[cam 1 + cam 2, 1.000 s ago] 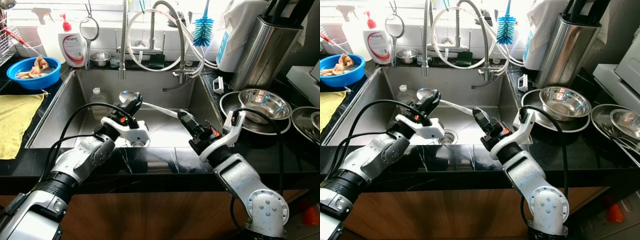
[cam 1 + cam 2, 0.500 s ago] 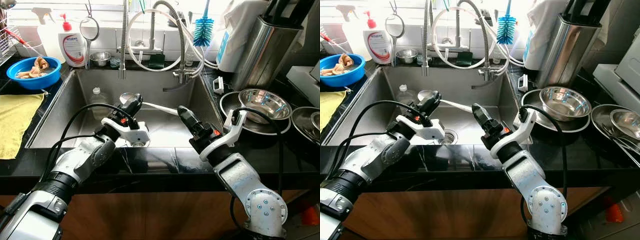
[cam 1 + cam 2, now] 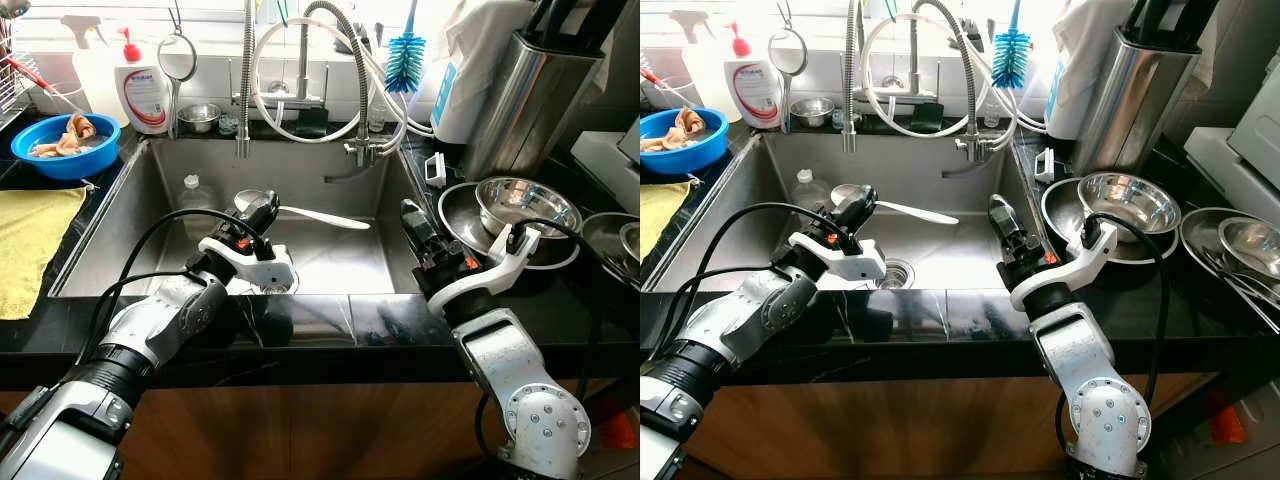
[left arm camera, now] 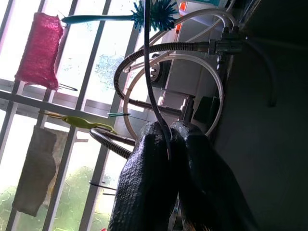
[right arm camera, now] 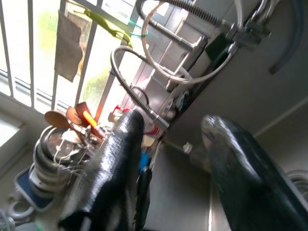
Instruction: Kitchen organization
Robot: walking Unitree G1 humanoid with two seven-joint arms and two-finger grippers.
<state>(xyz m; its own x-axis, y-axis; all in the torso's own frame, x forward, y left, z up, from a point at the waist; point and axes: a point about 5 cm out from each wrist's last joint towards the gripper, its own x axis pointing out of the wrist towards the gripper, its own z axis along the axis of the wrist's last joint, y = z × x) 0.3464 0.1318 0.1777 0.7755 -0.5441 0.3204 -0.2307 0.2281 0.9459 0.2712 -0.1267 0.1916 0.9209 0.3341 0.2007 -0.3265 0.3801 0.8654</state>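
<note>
A steel serving spoon (image 3: 320, 217) hangs level over the sink (image 3: 330, 260), its bowl to the left and its handle pointing right. My left gripper (image 3: 262, 209) is shut on the spoon just behind the bowl; in the left wrist view the fingers (image 4: 159, 163) pinch a thin edge of it. My right gripper (image 3: 412, 214) stands open by the sink's right wall, to the right of the handle's free end and apart from it. In the right wrist view its two fingers (image 5: 115, 159) are spread with nothing between them.
A plastic bottle (image 3: 197, 193) stands in the sink's back left, with the drain (image 3: 276, 286) near the front. Stacked steel bowls (image 3: 525, 205) and a knife block (image 3: 535, 90) stand at the right. A blue bowl (image 3: 65, 147), a yellow cloth (image 3: 30, 240) and a soap bottle (image 3: 143, 90) stand at the left.
My right gripper has let go of the spoon handle, opened and moved right toward the sink's right wall. The left gripper keeps its hold on the spoon, nearly still.
</note>
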